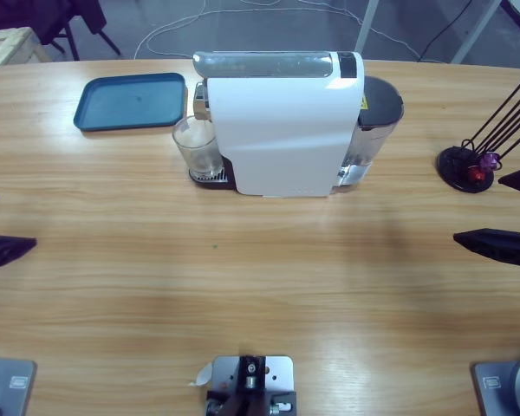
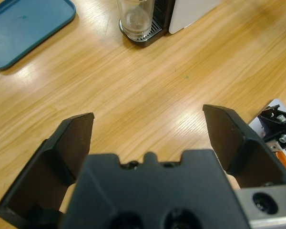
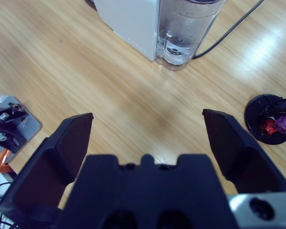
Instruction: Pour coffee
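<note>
Two black pincers (image 2: 148, 138) (image 3: 148, 140) gape wide over grained wood; clear glass (image 1: 198, 147) under boxy white machine (image 1: 282, 126).

Left claw (image 2: 148, 138) low at one side edge of the bench, jaws spread wide (nothing between them), right claw (image 3: 147, 143) opposite, equally agape, both empty

Both arms are cut off at the side edges, and the coffee machine (image 1: 282, 126) hides the glass's (image 1: 197, 146) far side.
</note>
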Controlling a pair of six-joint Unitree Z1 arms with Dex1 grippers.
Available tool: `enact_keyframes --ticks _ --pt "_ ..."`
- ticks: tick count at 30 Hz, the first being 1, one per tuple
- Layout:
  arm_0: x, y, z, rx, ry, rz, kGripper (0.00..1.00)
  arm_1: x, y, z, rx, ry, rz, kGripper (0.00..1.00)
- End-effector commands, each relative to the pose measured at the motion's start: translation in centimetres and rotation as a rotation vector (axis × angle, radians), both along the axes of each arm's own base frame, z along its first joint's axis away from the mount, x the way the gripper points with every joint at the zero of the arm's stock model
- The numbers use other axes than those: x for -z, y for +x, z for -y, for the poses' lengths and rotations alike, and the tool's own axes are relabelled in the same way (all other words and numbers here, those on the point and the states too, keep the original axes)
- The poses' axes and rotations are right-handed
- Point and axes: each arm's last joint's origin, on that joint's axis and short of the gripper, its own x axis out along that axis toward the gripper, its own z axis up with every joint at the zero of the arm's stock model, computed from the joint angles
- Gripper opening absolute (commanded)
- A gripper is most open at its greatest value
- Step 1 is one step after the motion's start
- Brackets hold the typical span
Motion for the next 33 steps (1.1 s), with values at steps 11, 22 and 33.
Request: enact_keyframes --ticks 11,22,33 --pt "1.3 -0.5 -0.3 0.031 -0.046 0.001 1.000 1.0 -0.1 -0.1 -0.023 -0.019 -0.022 1.000" --pt "1.4 -0.8 -0.7 0.031 -0.063 0.017 1.000 1.1 0.2 -0.4 -0.023 -0.026 -0.031 1.000" --pt "-2.0 7.0 5.8 0.009 0.105 0.044 1.000 1.1 0.2 -0.4 -0.025 -0.026 -0.034 1.000"
